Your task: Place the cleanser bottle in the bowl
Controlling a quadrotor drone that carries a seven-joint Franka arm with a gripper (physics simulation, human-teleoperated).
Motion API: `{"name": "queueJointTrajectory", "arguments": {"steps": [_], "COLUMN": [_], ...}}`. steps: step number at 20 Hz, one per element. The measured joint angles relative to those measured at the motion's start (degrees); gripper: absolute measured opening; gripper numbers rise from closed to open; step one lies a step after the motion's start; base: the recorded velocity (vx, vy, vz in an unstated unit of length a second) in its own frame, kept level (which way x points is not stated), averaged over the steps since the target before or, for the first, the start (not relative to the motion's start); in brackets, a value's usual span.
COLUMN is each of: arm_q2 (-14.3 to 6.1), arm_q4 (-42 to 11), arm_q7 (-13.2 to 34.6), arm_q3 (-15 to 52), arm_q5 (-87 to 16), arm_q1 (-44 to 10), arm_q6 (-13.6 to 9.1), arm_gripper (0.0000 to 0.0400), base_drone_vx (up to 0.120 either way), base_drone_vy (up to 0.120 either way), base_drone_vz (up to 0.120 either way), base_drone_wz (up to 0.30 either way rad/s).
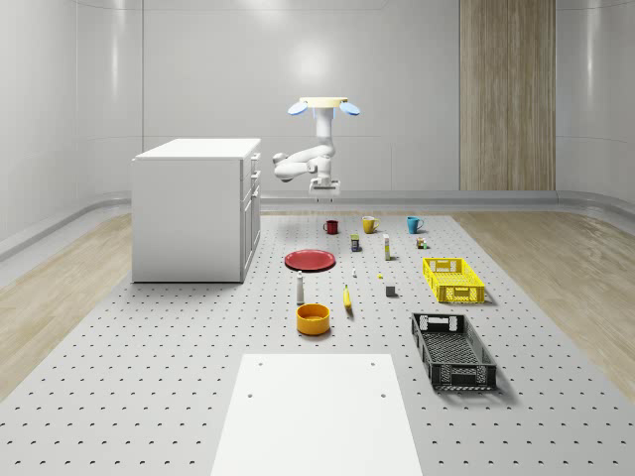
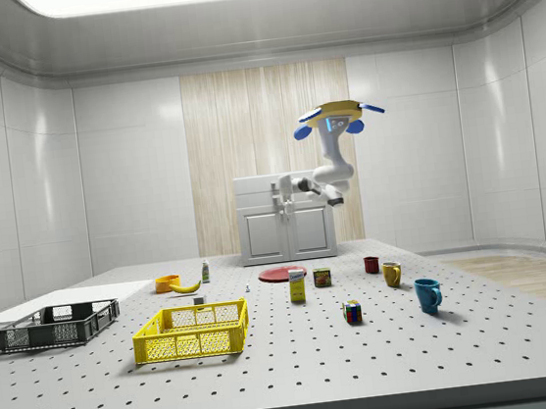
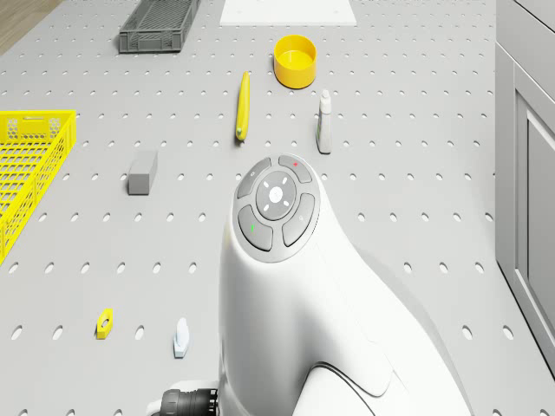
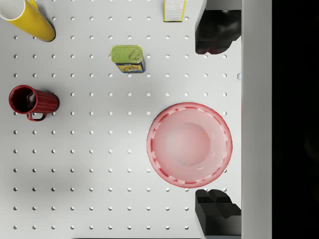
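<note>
Big grey pegboard table (image 1: pixel 149 377) in a pale room. The drone (image 1: pixel 323 106) hovers high over its far end, beside the white cabinet (image 1: pixel 193 208). Its gripper (image 4: pixel 218 119) hangs empty above the red plate (image 4: pixel 189 144), fingers (image 4: pixel 217 211) spread wide. The cleanser bottle (image 1: pixel 300 289) stands nearer in the whole-scene view — just behind the orange bowl (image 1: pixel 313 318), not in it.

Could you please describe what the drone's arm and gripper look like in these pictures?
The arm is glossy white with rounded, bulbous links, hanging from a drone with a cream top plate and blue rotor discs. In the drone view one link carries a grey round button pad with small red and green marks. The gripper has two black, blocky fingers on a white body.
</note>
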Motion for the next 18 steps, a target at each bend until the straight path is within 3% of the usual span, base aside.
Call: {"name": "queueJointTrajectory", "arguments": {"steps": [18], "arm_q2": [-4.02], "arm_q4": [0.24], "arm_q7": [1.03], "arm_q3": [0.97], "arm_q5": [1.91], "arm_q1": [-1.12], "arm_q6": [3.73], "arm_gripper": [0.0400], "base_drone_vx": [0.120], "base_drone_vy": [0.000], "base_drone_vz": [0.000], "base_drone_wz": [0.000]}}
